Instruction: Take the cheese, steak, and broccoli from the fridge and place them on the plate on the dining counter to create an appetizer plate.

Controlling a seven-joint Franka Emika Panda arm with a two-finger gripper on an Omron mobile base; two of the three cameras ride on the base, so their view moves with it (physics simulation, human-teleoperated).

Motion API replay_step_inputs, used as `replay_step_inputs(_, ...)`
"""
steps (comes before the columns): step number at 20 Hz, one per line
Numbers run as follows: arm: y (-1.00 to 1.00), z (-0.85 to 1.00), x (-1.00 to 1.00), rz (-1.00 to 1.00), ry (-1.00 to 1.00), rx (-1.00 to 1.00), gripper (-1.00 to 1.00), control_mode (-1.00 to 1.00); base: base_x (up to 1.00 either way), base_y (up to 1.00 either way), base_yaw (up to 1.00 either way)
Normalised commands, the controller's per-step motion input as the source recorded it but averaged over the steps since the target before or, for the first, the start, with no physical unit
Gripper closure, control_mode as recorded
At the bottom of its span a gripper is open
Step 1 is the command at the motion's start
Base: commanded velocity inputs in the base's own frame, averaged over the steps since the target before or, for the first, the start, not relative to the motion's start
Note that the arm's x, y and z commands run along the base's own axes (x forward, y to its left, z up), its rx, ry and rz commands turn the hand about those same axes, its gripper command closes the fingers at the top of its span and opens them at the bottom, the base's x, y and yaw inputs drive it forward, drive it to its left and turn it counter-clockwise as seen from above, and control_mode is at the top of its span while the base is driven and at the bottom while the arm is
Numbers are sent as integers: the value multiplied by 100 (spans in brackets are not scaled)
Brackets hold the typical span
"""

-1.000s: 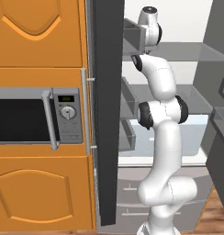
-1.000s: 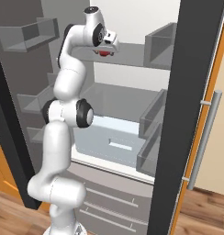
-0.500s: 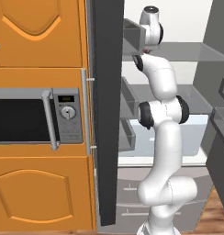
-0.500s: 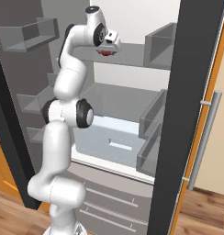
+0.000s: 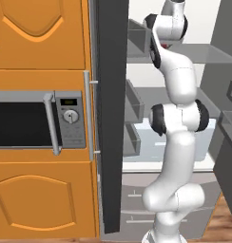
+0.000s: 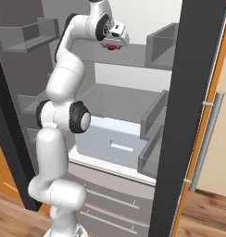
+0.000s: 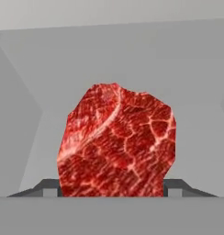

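Red steak, fingers now closed in

a rendered home kitchen: orange cabinets with a built-in microwave, an open fridge with grey shelves, and wood flooring.

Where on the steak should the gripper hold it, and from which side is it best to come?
Probably across its lower, widest part, coming straight down on it from above. In the hand view the steak is between the two fingertips, its flat marbled face to the camera, so the gripper pinches its side edges.
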Motion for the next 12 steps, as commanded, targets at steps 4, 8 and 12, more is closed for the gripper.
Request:
replay_step_inputs(4, -19, 8, -100, 0, -23, 4, 100, -100, 0, 0, 0)
replay_step_inputs(8, -16, 2, -100, 0, -17, 8, 100, -100, 0, 0, 0)
replay_step_inputs(12, -3, -3, -100, 0, -22, 2, 100, -100, 0, 0, 0)
